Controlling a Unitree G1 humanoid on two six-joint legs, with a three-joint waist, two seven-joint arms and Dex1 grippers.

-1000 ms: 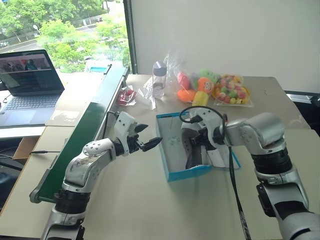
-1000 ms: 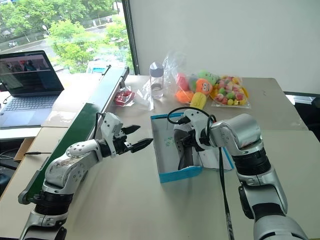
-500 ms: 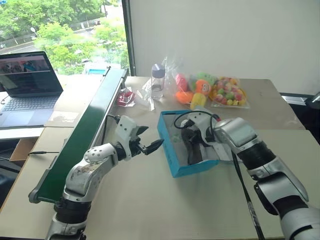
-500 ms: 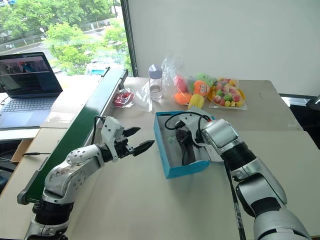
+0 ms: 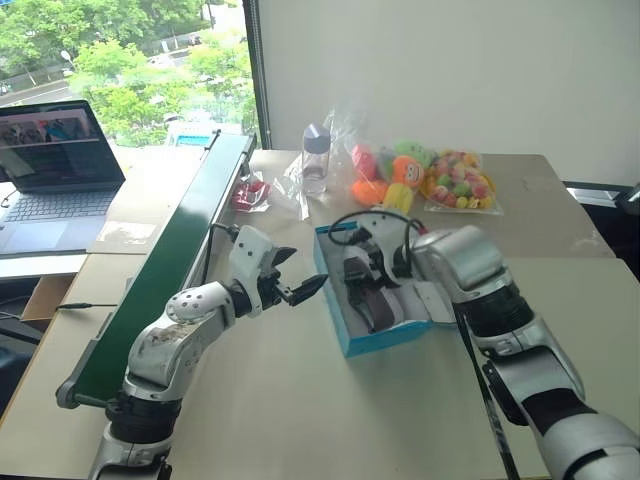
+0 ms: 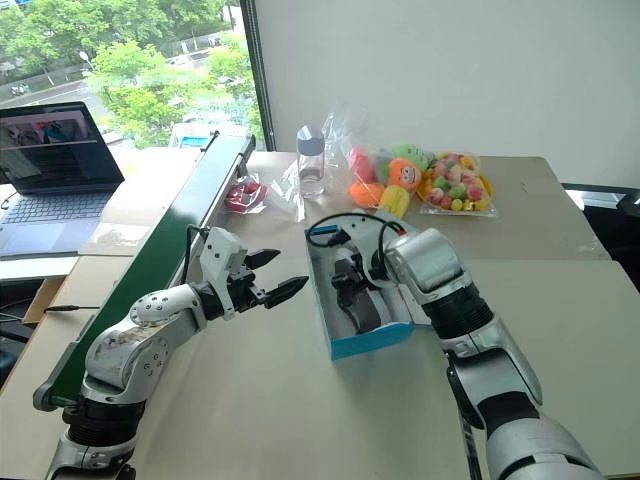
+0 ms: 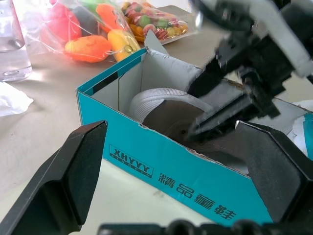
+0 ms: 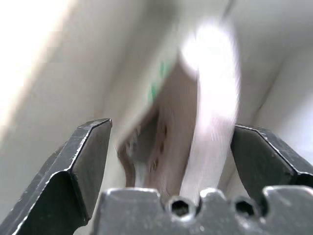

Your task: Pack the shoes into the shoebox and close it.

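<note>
Right gripper [image 6: 345, 287] gapes over a shoe [image 6: 362, 310] inside the shoebox [image 6: 375, 341]. Left gripper [image 6: 272, 277] hovers beside it, spread wide.

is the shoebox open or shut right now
Open. The shoebox shows its white inside from above, with a shoe lying in it, and the right gripper reaches in over the rim.

The left arm is held bent out over the table, its claw [image 5: 292, 283] pointed roughly level toward the right with both black fingers spread wide and nothing between them. The right arm is reached forward and leftward, wrist bent downward, its claw [image 6: 343, 285] angled steeply down, fingers parted wide in the right wrist view.
</note>
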